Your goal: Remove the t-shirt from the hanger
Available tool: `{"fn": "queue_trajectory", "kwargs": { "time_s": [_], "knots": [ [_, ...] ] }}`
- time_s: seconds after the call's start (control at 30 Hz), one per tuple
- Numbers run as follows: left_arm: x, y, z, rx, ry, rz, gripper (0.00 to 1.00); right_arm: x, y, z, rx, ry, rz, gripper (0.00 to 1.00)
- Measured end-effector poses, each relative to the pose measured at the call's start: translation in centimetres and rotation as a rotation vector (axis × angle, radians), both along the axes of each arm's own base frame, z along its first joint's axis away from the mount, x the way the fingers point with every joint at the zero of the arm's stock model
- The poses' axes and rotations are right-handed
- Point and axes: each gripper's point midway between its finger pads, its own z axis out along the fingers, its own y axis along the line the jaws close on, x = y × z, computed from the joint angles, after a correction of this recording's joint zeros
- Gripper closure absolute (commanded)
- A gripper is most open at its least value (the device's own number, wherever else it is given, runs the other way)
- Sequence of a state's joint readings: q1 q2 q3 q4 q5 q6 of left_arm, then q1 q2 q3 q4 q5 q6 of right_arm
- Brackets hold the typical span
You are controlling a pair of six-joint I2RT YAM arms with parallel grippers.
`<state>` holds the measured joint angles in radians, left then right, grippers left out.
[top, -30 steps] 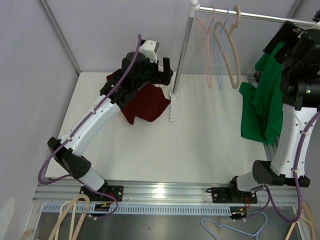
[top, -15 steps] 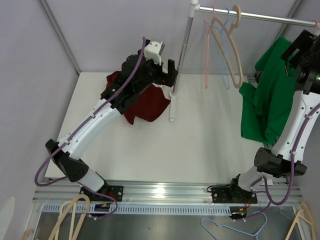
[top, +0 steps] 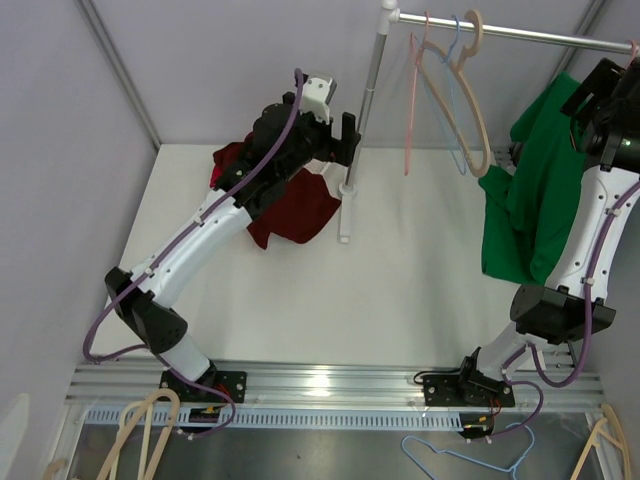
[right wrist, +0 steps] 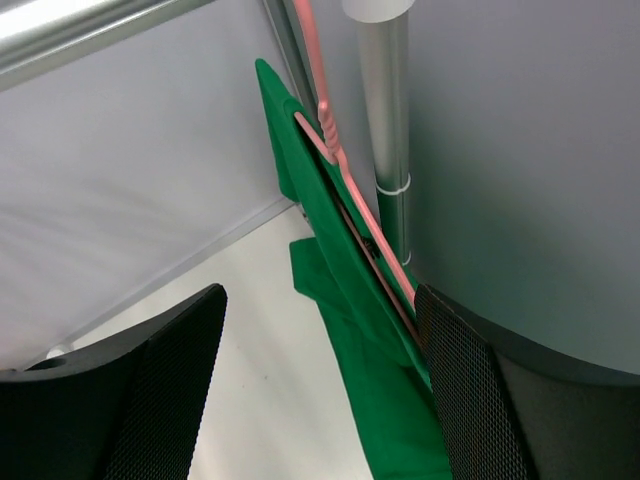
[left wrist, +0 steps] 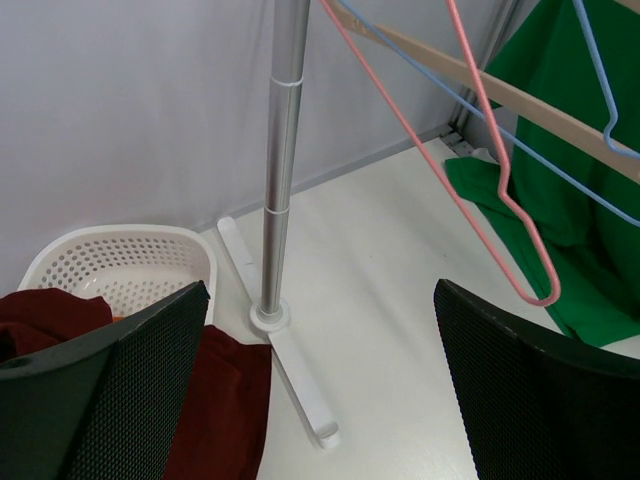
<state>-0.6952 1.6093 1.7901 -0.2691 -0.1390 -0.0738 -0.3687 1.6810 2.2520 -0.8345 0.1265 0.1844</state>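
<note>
White tabletop (top: 400, 300). Green t-shirt (top: 520, 200) hangs over its far right corner on a pink hanger (right wrist: 350, 200), lower part slumped along the right edge. Dark red garment (top: 295, 205) heaped near the far edge, just left of the rack pole (left wrist: 280, 150). Right hand (right wrist: 310, 400) up at the shirt's top, spread wide, gripping nothing. Left hand (left wrist: 320, 390) above the red garment, fully spread, empty. Bare hangers (left wrist: 520, 97) on the rail (top: 520, 33). White basket (left wrist: 120, 260) behind the red garment
</note>
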Motion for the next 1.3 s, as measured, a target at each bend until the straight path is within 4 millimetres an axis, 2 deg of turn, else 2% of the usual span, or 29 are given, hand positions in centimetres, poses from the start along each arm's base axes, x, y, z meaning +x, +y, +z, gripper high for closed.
{"fn": "queue_trajectory", "kwargs": {
  "time_s": [0.2,0.37,0.53,0.57,0.63,0.77,0.9,1.1,1.23,1.3],
  "knots": [
    [2.5,0.6,-0.9,-0.011,0.044,-0.014,0.01,1.3,-0.8,-1.0,-0.031,0.013,0.001,0.19],
    [4.2,0.9,0.4,-0.050,0.065,-0.028,0.01,2.0,-1.6,-1.5,-0.090,0.043,0.007,0.16],
    [3.5,-0.5,1.8,-0.094,0.077,-0.096,0.00,2.6,-2.3,-2.7,-0.151,0.090,0.026,0.16],
    [3.3,-0.6,2.2,-0.099,0.075,-0.103,0.01,2.7,-2.4,-3.0,-0.159,0.099,0.030,0.24],
    [3.1,-0.7,2.7,-0.108,0.073,-0.110,0.01,3.2,-2.8,-3.5,-0.173,0.111,0.039,0.30],
    [2.7,-0.8,4.2,-0.128,0.054,-0.120,0.01,4.3,-3.4,-4.6,-0.177,0.127,0.057,0.37],
    [2.1,-1.3,4.9,-0.136,0.044,-0.134,0.00,5.3,-3.9,-5.5,-0.183,0.133,0.072,0.38],
    [0.9,-3.1,5.0,-0.128,0.038,-0.166,0.01,6.0,-4.5,-5.4,-0.210,0.119,0.074,0.35],
    [0.5,-4.1,5.4,-0.123,0.026,-0.185,0.00,5.9,-5.1,-5.0,-0.218,0.107,0.066,0.36],
    [0.4,-4.4,5.7,-0.122,0.018,-0.188,0.00,5.8,-5.4,-4.9,-0.219,0.102,0.066,0.40]
  ]
}}
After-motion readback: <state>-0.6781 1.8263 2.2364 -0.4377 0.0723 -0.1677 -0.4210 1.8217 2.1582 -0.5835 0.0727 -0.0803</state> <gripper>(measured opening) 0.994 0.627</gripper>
